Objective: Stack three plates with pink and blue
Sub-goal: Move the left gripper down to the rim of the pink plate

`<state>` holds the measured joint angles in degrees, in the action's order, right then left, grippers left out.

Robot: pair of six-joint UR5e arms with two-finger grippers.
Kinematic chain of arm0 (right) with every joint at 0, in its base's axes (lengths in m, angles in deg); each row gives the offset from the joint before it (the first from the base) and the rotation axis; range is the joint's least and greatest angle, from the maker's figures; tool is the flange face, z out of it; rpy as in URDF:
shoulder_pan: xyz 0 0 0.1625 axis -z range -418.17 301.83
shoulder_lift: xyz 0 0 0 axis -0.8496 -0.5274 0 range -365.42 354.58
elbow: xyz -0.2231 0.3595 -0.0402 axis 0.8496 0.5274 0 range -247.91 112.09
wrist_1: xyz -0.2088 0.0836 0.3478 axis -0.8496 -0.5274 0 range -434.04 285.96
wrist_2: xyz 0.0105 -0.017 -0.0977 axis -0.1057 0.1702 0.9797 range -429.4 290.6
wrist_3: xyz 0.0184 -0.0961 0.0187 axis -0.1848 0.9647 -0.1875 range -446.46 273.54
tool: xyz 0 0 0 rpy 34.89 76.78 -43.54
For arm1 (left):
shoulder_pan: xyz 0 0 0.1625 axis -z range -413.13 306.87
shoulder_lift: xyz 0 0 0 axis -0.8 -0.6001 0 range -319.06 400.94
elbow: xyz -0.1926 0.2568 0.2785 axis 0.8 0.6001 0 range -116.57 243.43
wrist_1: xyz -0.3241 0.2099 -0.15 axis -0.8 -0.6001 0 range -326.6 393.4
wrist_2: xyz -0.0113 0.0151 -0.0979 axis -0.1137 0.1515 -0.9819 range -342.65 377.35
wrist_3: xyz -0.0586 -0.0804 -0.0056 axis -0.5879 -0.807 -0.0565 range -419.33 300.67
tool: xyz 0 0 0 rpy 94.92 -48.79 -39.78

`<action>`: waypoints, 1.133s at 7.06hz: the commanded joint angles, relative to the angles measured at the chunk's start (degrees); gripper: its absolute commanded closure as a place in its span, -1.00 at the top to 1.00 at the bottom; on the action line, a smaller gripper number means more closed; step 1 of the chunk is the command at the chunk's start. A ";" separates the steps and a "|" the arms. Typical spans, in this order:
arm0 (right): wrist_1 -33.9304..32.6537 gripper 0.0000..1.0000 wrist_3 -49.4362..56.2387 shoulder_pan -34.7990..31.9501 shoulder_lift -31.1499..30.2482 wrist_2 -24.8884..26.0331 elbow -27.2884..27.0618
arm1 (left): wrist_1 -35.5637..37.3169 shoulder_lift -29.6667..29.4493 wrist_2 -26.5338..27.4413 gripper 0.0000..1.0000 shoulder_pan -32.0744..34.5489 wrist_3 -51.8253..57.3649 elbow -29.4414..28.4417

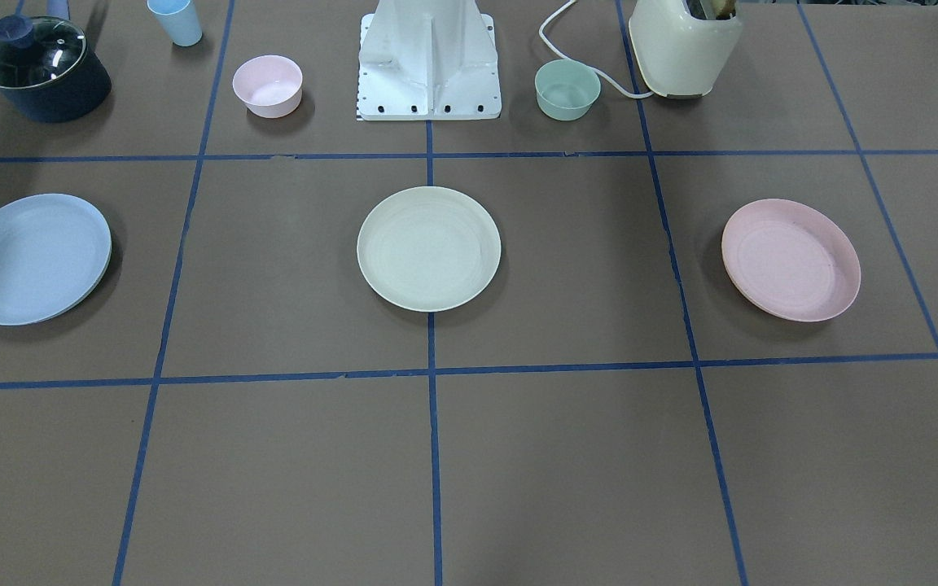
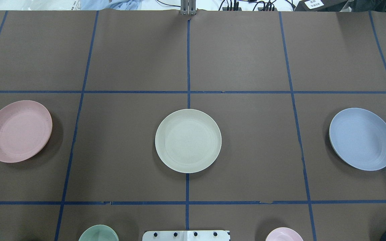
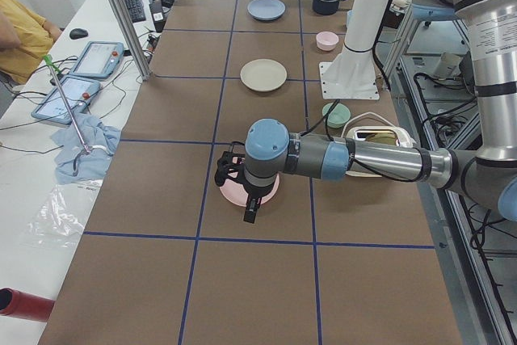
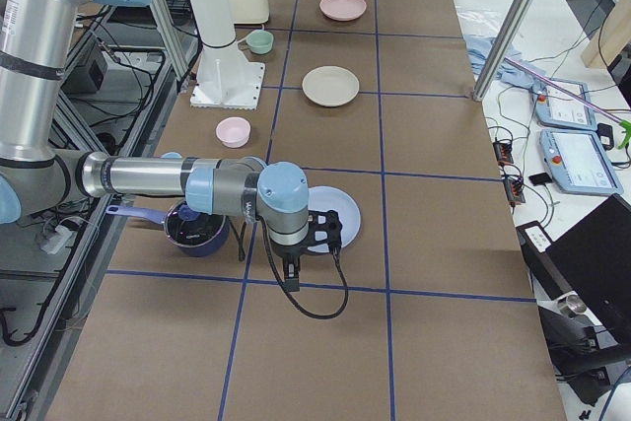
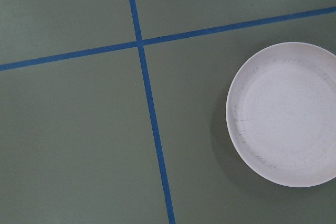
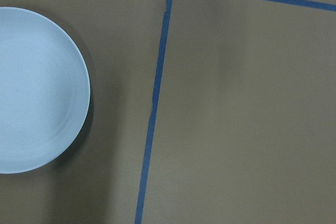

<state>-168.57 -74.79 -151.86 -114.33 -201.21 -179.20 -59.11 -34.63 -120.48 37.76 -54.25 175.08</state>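
Brown bench (image 2: 240, 50), taped grid: cream plate (image 2: 188, 141) centre, pink plate (image 2: 18, 131) and blue plate (image 2: 362, 139) well apart either side. Outward of pink, left fingers (image 3: 229, 170); outward of blue, right fingers (image 4: 293, 261). Apart or together: cannot tell.

brown worktop (image 2: 240, 50) divided into squares by blue tape lines (image 2: 188, 60). beside the worktop's long edge, a white bench (image 3: 32, 159) carries two tablet pendants (image 3: 98, 58), a keyboard (image 3: 133, 4) and a blue cloth (image 3: 85, 151); an aluminium post (image 3: 119, 14) rises at that edge.
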 commanded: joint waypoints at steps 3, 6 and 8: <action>5.97 1.00 -1.12 0.09 2.20 -10.77 -2.44 | -1.09 -2.46 -0.51 1.00 -0.10 0.11 5.22; 19.73 1.00 -4.45 0.17 4.66 -12.42 0.98 | -14.65 -14.19 0.37 1.00 0.08 -0.51 -4.09; 21.13 1.00 -6.91 0.35 5.36 -14.08 0.47 | -18.90 -13.19 -2.80 1.00 0.08 -0.43 -6.53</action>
<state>-148.95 -80.06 -151.63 -109.46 -214.17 -178.62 -74.23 -47.38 -122.26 37.81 -54.68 170.49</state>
